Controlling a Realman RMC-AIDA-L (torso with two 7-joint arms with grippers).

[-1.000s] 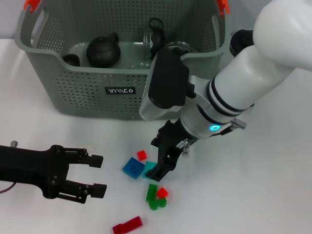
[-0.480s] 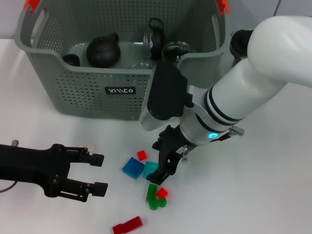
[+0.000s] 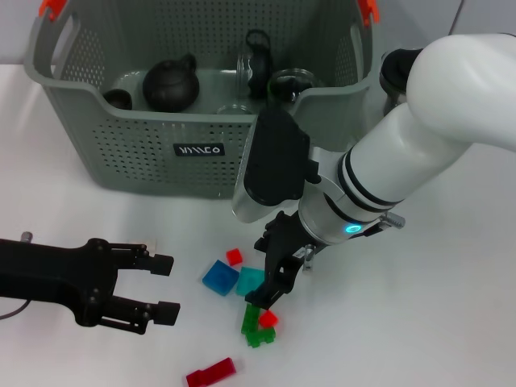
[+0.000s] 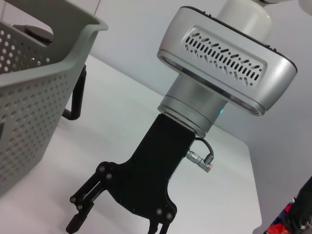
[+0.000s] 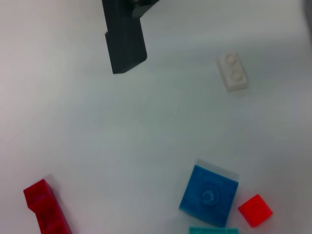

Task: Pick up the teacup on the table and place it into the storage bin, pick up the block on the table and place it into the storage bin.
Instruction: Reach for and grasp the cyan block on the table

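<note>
**You:** Blocks first — where are they, and where is your bin?

**Guide:** Small plastic blocks lie scattered on the white table (image 3: 451, 322) in front of you. A teal block (image 3: 251, 280) sits beside a blue square block (image 3: 219, 277), with a small red cube (image 3: 235, 256) just behind them. Nearer you lie green blocks (image 3: 255, 325) and a long dark red brick (image 3: 211, 373). The large grey perforated storage bin (image 3: 145, 153) stands at the far side, holding dark round teaware.

**You:** And your grippers?

**Guide:** Your right gripper (image 3: 264, 295) points down over the teal and green blocks; its fingers are open and holding nothing. Your left gripper (image 3: 165, 288) lies low over the table, well left of the blocks, fingers spread with nothing between them.
</note>
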